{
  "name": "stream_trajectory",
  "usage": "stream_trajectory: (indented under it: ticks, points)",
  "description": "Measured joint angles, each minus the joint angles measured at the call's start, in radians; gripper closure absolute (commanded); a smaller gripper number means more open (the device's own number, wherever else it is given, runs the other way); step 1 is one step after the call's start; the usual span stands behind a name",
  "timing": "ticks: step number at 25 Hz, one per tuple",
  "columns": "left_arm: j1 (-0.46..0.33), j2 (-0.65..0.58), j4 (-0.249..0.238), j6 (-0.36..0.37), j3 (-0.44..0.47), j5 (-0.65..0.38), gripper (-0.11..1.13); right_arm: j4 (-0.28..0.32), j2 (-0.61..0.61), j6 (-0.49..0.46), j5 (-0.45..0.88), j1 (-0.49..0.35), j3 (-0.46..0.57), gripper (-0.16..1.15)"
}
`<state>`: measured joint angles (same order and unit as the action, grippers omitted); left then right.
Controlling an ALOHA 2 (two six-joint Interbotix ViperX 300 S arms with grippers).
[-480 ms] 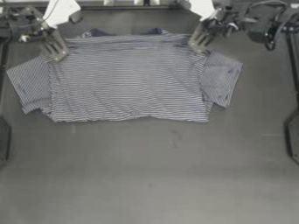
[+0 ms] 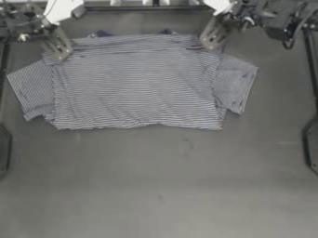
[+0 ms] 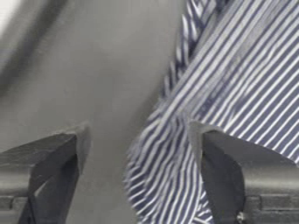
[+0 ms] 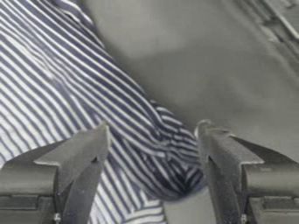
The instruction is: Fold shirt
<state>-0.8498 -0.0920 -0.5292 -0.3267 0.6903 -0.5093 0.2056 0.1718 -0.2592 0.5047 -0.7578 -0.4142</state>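
The striped shirt (image 2: 136,83) lies flat at the far part of the table, doubled over, with a sleeve sticking out on each side. Bits of navy collar (image 2: 99,33) peek out beyond its far edge. My left gripper (image 2: 60,50) sits at the shirt's far left corner. In the left wrist view its jaws are open (image 3: 140,131), with the bunched fabric edge (image 3: 169,144) between them. My right gripper (image 2: 211,39) is at the far right corner. It is also open (image 4: 154,127), and a rounded fold of fabric (image 4: 169,166) lies between its fingers.
The dark table (image 2: 162,186) stretches bare from the shirt's near edge to the front. Arm bases and cables crowd the far corners (image 2: 279,18). Dark fixtures sit at the left and right table edges (image 2: 312,146).
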Motion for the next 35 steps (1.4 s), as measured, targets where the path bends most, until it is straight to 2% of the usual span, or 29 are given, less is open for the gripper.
stream_trajectory:
  ticks: [2,9,12,14,16,21,22,25,27,29,35]
  points:
    - [0.005,-0.043,0.018,-0.002,-0.002,-0.018,0.06,-0.017,-0.034,-0.003,0.018,0.008,0.000,0.08]
    - [0.063,-0.215,0.150,-0.012,-0.005,-0.086,0.06,-0.071,-0.164,-0.020,0.067,0.055,-0.003,0.05]
    - [0.103,-0.285,0.209,-0.046,0.005,-0.107,0.06,-0.091,-0.216,-0.037,0.101,0.089,-0.020,0.01]
    - [0.132,-0.330,0.222,-0.089,0.021,-0.127,0.06,-0.107,-0.264,-0.091,0.147,0.115,-0.049,0.01]
    - [0.160,-0.373,0.224,-0.138,0.044,-0.152,0.06,-0.107,-0.301,-0.141,0.169,0.138,-0.077,0.01]
    - [0.241,-0.446,0.213,-0.275,0.084,-0.242,0.06,-0.032,-0.365,-0.319,0.206,0.193,-0.153,0.01]
    - [0.255,-0.449,0.199,-0.299,0.089,-0.267,0.07,-0.032,-0.365,-0.319,0.206,0.193,-0.153,0.01]
    - [0.301,-0.449,0.138,-0.396,0.104,-0.334,0.07,0.066,-0.379,-0.485,0.287,0.241,-0.175,0.01]
    - [0.333,-0.449,0.089,-0.471,0.115,-0.377,0.07,0.121,-0.380,-0.551,0.330,0.267,-0.179,0.01]
    - [0.351,-0.449,0.060,-0.532,0.126,-0.417,0.07,0.153,-0.380,-0.592,0.356,0.279,-0.187,0.01]
    - [0.359,-0.449,0.075,-0.620,0.186,-0.439,0.07,0.163,-0.385,-0.669,0.328,0.281,-0.250,0.01]
